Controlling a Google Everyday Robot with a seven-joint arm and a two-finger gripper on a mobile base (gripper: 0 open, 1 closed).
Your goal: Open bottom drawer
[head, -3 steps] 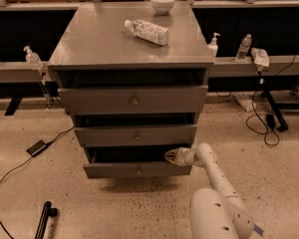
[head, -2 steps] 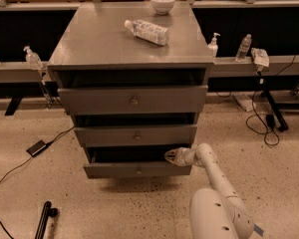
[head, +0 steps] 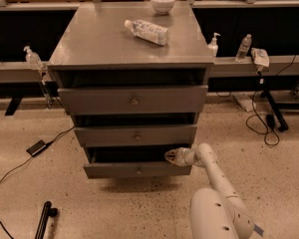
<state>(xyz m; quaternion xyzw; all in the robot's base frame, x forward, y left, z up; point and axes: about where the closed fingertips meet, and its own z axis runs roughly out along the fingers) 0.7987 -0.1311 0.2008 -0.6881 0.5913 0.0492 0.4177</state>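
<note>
The bottom drawer (head: 137,170) is the lowest and narrowest grey front of the metal cabinet (head: 132,44), with a small round knob at its centre. It stands pulled out a little, with a dark gap above its front. My gripper (head: 170,156) is at the end of the white arm, at the drawer's upper right corner, reaching into that gap just above the front panel. The mid-sized drawer (head: 135,135) and the tallest drawer (head: 133,100) sit above it.
A plastic bottle (head: 146,31) lies on the cabinet top, with a white bowl (head: 163,3) behind it. Cables and a black adapter (head: 39,147) lie on the floor at left. A black stand leg (head: 274,113) and cables are at right. A dark tool (head: 44,218) lies at lower left.
</note>
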